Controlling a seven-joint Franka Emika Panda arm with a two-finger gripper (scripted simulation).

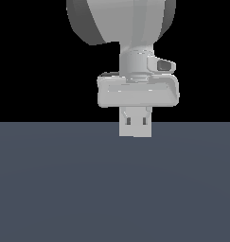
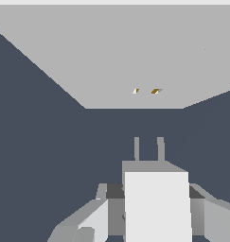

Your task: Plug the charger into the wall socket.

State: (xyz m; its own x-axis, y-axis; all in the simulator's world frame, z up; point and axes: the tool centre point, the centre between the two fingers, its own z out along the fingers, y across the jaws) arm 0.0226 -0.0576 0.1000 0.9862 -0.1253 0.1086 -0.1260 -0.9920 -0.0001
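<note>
Pinching the off-white charger [image 2: 157, 203] between its fingers [image 2: 100, 220], the gripper [image 1: 135, 124] held it low above the dark floor [image 1: 64, 189]. Charger's two prongs [image 2: 148, 149] aimed toward the grey wall socket [image 2: 111, 61], apart from it, roughly lined up with the socket's two small holes [image 2: 145, 90].

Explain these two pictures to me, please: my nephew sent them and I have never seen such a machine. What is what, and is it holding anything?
These are simulator renders of one robot arm. The exterior view looks at the arm from outside: its end effector hangs over a dark surface. The wrist view comes from a camera on the arm itself. There the end effector grips the charger, an off-white block with two prongs pointing at the wall socket, a grey plate with two small holes. The prongs are not in the holes yet; a gap remains.
</note>
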